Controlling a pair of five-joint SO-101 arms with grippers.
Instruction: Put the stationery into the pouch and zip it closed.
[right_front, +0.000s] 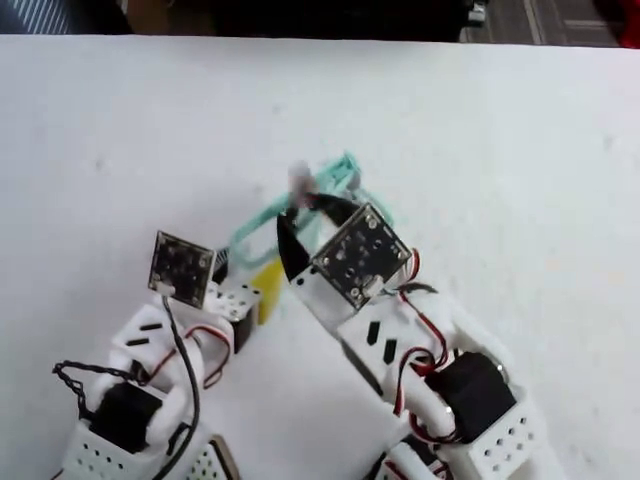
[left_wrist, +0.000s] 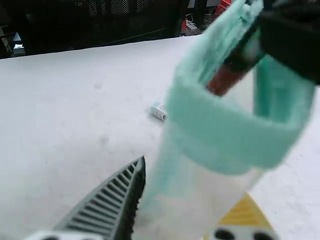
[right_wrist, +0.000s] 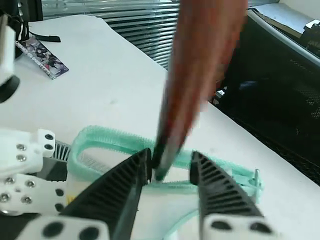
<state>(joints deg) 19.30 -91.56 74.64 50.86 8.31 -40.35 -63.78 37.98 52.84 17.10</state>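
Right gripper (right_wrist: 171, 156): jaws stood apart above the pouch mouth. The pen (right_wrist: 200, 60) leaned against 1 jaw, apparently unclamped.
Left gripper (left_wrist: 192, 182): closed on the pouch (left_wrist: 225, 130), holding it upright and open.
Pen: tilted, with its tip just inside the teal rim.
Risk: the pen could topple out over the rim, because most of its length stood above the mouth. A slipping left grip would collapse the opening.
Left wrist view adds: 1 small white block (left_wrist: 158, 111) on the table (left_wrist: 75, 100) beyond the pouch.
Right wrist view adds: the zip pull (right_wrist: 256, 176) at the pouch's far end.
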